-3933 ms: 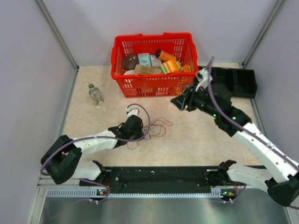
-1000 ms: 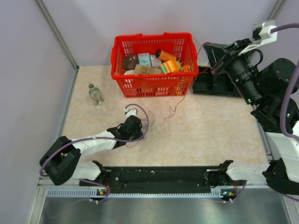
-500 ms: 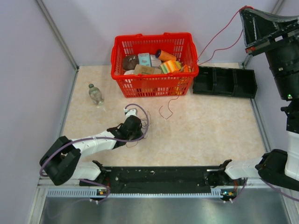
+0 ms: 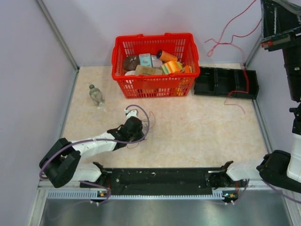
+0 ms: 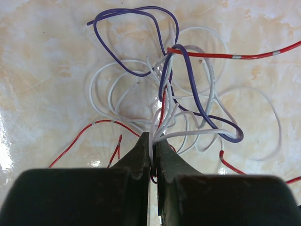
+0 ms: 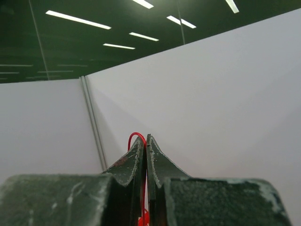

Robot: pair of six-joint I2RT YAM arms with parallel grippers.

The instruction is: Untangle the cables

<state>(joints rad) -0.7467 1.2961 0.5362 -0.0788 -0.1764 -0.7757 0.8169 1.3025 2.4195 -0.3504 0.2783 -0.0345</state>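
The cables (image 5: 188, 94) are a tangle of thin white, purple and red loops on the marbled table. My left gripper (image 5: 153, 139) is shut on several white strands and a purple one at the tangle's near edge. From above, that gripper (image 4: 136, 126) sits low on the table with the bundle (image 4: 146, 123) just right of it. My right gripper (image 6: 146, 137) is raised high toward the wall, shut on a single red cable (image 6: 135, 136) that loops over its tip. That red cable (image 4: 246, 79) hangs from the top right, its tail trailing over the black tray.
A red basket (image 4: 155, 84) full of groceries stands at the back centre. A small plastic bottle (image 4: 96, 95) stands to its left. A black divided tray (image 4: 221, 82) lies at the back right. Grey walls close in on both sides.
The right arm rose higher, and the red cable's lower end left the table near the bundle and swung right to the black tray. The left gripper stayed put on the bundle.
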